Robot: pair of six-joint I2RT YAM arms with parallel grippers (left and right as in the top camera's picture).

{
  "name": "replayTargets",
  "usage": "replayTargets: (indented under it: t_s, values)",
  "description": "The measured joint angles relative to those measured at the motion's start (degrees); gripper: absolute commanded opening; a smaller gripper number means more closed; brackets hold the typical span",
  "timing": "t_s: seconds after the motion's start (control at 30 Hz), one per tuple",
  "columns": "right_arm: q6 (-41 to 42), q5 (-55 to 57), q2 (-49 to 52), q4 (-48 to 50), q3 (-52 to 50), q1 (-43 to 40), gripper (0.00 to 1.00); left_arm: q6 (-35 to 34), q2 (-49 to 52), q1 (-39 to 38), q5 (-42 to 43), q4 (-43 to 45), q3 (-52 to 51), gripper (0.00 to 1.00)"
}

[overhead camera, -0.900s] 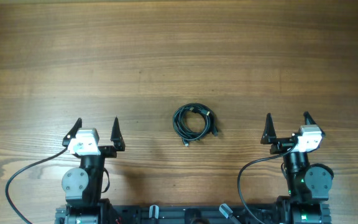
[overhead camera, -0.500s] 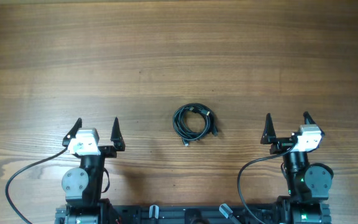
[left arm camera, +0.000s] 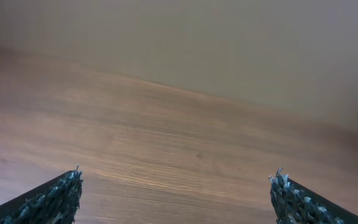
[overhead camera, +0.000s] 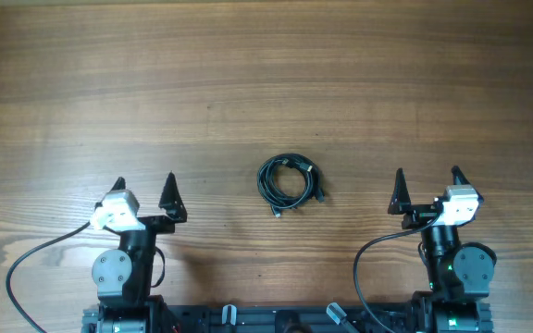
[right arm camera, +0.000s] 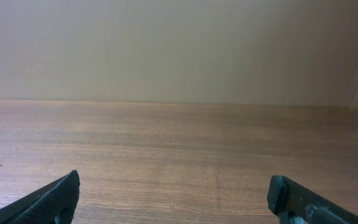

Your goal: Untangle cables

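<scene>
The cables (overhead camera: 289,180) lie as one small black coiled bundle on the wooden table, near its middle, with small plugs at the right and bottom of the coil. My left gripper (overhead camera: 143,189) is open and empty, at the near left, well left of the bundle. My right gripper (overhead camera: 427,181) is open and empty, at the near right, well right of it. In the left wrist view the left gripper (left arm camera: 178,182) shows only bare wood between its fingertips. The right wrist view shows the same for the right gripper (right arm camera: 174,186). The bundle is out of the left wrist view, and only a bit of it shows at the lower left edge of the right one.
The wooden table (overhead camera: 266,83) stretches far and wide around the bundle. The thick black arm cables (overhead camera: 35,259) loop at the near left and another (overhead camera: 368,264) at the near right. The arm bases sit along the near edge. A plain wall (right arm camera: 179,50) rises beyond the table.
My left gripper has tilted slightly, its wrist turned a little to the left. The right arm and the cable bundle have not moved.
</scene>
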Motion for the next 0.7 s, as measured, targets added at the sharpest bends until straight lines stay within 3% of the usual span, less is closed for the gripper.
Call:
replayTargets:
  t_s: [0.2, 0.7]
  values:
    - [0.0, 0.0, 0.02, 0.0, 0.0, 0.0, 1.0, -4.85, 0.0, 0.0, -0.02, 0.0, 0.0, 1.0]
    - [0.0, 0.0, 0.02, -0.02, 0.0, 0.0, 1.0, -6.16, 0.0, 0.0, -0.02, 0.61, 0.0, 1.0]
